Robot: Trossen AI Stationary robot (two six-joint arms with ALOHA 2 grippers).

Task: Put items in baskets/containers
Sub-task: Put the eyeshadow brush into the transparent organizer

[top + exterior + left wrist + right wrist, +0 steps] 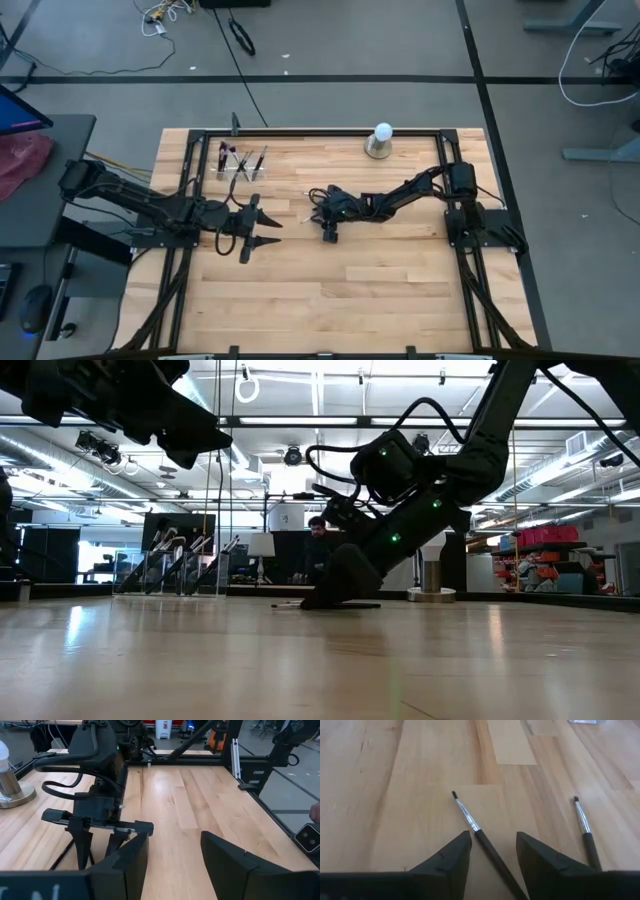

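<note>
Two thin makeup brushes lie flat on the wood. One brush (469,821) has a black handle, silvery ferrule and small dark tip; the other brush (583,822) lies beside it. My right gripper (493,845) (318,205) is open and low at the table, fingers on either side of the first brush's handle without touching it. Near the table's far left, the clear holder (243,172) (185,575) has several brushes standing upright in it. My left gripper (272,232) (172,855) hangs open above the table, left of the right gripper, holding nothing.
A white ball on a grey round base (381,140) (7,775) stands near the far edge, right of the holder. A black frame (310,131) borders the table top. Bare wood (350,290) stretches across the near half of the table.
</note>
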